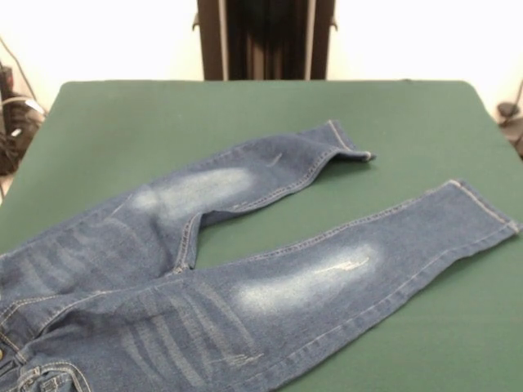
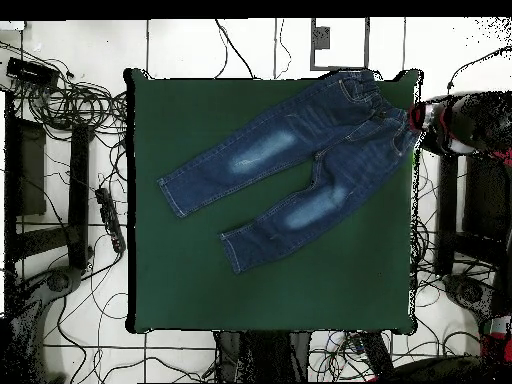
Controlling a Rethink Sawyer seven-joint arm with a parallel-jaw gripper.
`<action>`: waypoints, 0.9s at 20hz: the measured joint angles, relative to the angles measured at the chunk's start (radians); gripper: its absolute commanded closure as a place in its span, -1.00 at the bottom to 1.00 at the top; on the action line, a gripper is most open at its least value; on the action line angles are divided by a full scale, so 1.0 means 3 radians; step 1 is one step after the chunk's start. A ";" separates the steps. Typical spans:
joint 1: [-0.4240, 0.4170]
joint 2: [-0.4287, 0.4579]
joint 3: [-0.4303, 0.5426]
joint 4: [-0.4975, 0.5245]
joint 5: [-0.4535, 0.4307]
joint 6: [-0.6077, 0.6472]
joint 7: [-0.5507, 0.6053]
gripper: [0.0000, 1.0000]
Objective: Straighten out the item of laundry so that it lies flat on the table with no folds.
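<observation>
The item of laundry, a small pair of blue jeans point(image 1: 204, 278), lies spread on the green table point(image 1: 245, 114) with both legs apart and whitish thigh patches facing up. The waistband runs off the front view's lower left. The far leg's cuff point(image 1: 347, 147) is slightly raised and creased. In the overhead view the jeans point(image 2: 300, 160) run from the top right corner down to the left. A red and black part of the arm point(image 2: 450, 122) shows just off the table's right edge point(image 2: 412, 250), close to the waistband. I cannot make out how the gripper stands.
A dark upright point(image 1: 265, 39) stands behind the table's far edge. Cables point(image 2: 70, 110) and dark equipment lie on the floor around the table, mostly left and below in the overhead view.
</observation>
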 measured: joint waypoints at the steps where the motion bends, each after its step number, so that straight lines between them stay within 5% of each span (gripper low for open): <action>1: 0.0004 -0.0007 -0.0014 0.0014 0.0013 -0.0016 0.0006 -1.00; 18: 0.0286 -0.0152 -0.0545 0.0540 0.0480 -0.0578 0.0429 -1.00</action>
